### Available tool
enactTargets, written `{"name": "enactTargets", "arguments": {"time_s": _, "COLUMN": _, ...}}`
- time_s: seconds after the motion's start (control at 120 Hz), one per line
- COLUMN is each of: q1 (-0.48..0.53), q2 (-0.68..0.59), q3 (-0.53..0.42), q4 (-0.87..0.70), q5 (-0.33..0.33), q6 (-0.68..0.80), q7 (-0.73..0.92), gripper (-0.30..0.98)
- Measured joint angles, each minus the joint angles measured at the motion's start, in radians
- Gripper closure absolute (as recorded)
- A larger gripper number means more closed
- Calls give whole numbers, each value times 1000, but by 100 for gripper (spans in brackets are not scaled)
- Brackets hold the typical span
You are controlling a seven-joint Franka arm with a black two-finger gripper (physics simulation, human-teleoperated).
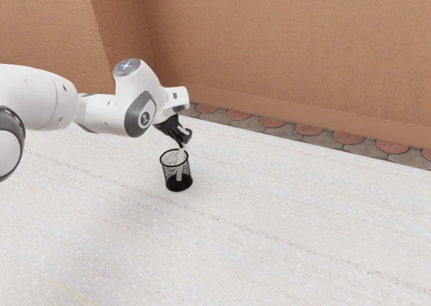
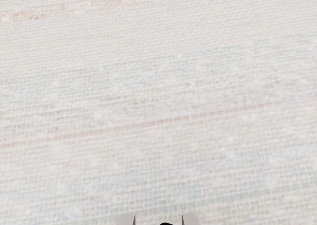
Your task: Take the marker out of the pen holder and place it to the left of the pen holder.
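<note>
The black gripper [image 1: 182, 141] points down over the mesh pen holder [image 1: 178, 184], its tips close to the upper end of the pale marker [image 1: 180, 166]. That marker stands inside the black holder, slightly tilted, with its top at about the rim. At the wrist view's lower edge, the gripper [image 2: 158, 220] has its two fingertips apart, and a small black thing [image 2: 166, 224] lies between them without touching either. Whether that is the marker's end, I cannot tell.
The holder stands on a whitish, streaked table [image 1: 269, 238]. Behind the table's far edge run a strip of reddish floor tiles [image 1: 310, 130] and an orange-brown wall [image 1: 289, 43]. The white arm [image 1: 101, 114] reaches in from the exterior view's left.
</note>
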Motion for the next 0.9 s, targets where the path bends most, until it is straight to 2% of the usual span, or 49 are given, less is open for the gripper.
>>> {"name": "enactTargets", "arguments": {"time_s": 0.35, "q1": 6, "q2": -29, "q3": 0, "q4": -30, "q5": 2, "q6": -5, "q7": 10, "gripper": 69}}
{"name": "enactTargets", "arguments": {"time_s": 0.692, "q1": -3, "q2": -337, "q3": 4, "q4": -198, "q5": 5, "q6": -33, "q7": 5, "gripper": 70}}
{"name": "enactTargets", "arguments": {"time_s": 0.8, "q1": 4, "q2": -369, "q3": 9, "q4": -201, "q5": 6, "q6": -77, "q7": 3, "gripper": 70}}
{"name": "enactTargets", "arguments": {"time_s": 0.9, "q1": 51, "q2": -355, "q3": 17, "q4": -195, "q5": 6, "q6": -164, "q7": 0, "gripper": 70}}
